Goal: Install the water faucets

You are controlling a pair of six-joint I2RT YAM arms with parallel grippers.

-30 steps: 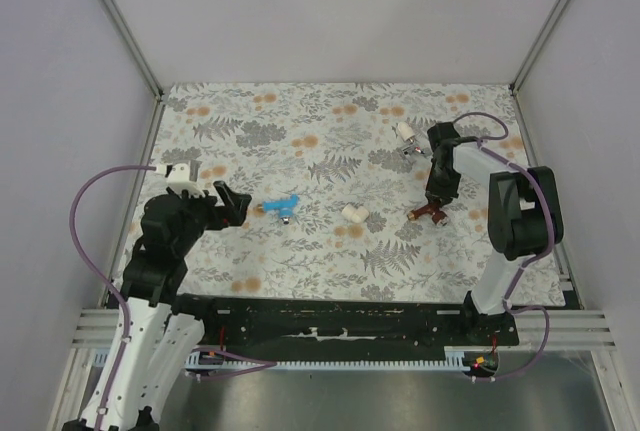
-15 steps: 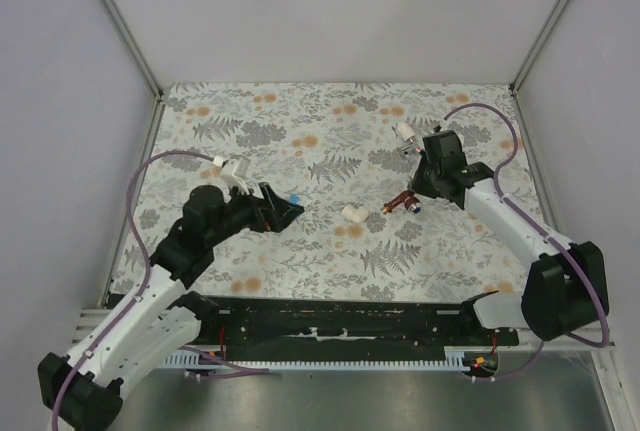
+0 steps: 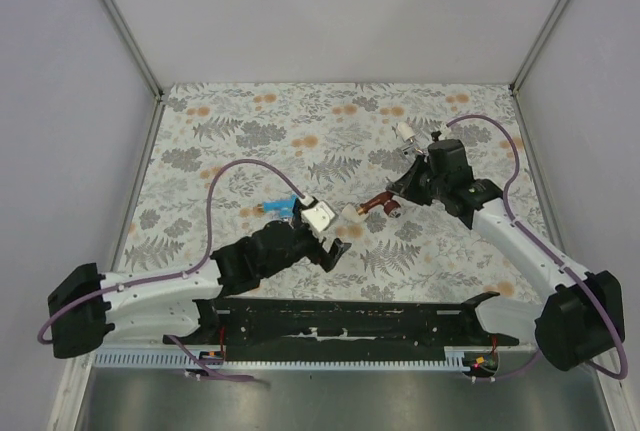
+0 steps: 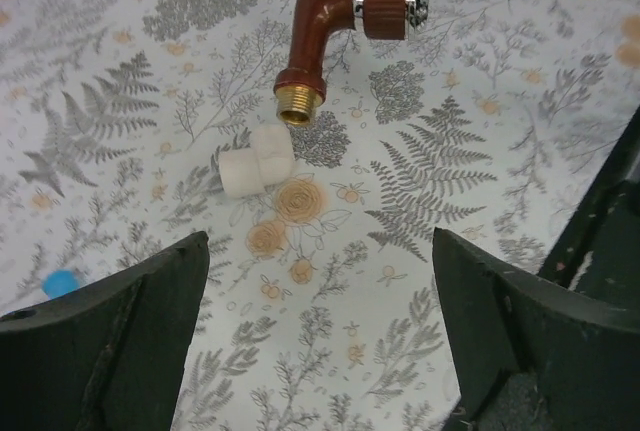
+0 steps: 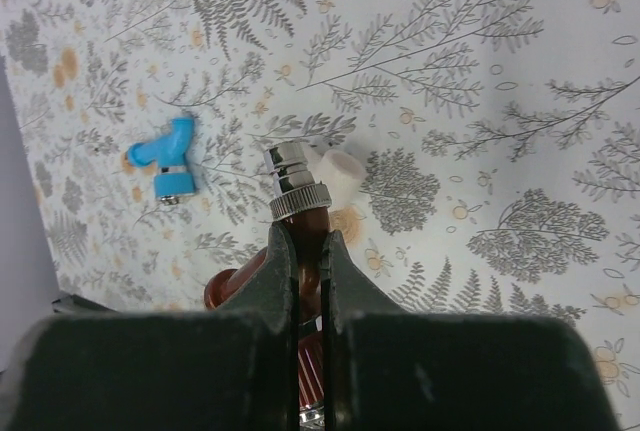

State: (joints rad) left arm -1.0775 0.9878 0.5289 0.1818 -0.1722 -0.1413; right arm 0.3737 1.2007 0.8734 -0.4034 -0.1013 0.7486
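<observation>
My right gripper is shut on the reddish-brown copper faucet, gripping its body. The brass threaded stem points toward the small white pipe fitting and ends just short of it. My left gripper is open and high over the cloth on the near side of the fitting, with nothing between its fingers. The blue faucet lies left of centre. A white-silver faucet lies at the back right.
The table is covered by a floral cloth and enclosed by grey walls with metal posts. The left arm stretches along the near edge, its purple cable looping over the cloth. A black rail runs along the front.
The right gripper closed on the copper faucet and carried it left to the white fitting. The left arm swung from the left side to the centre, near the fitting, still open.
</observation>
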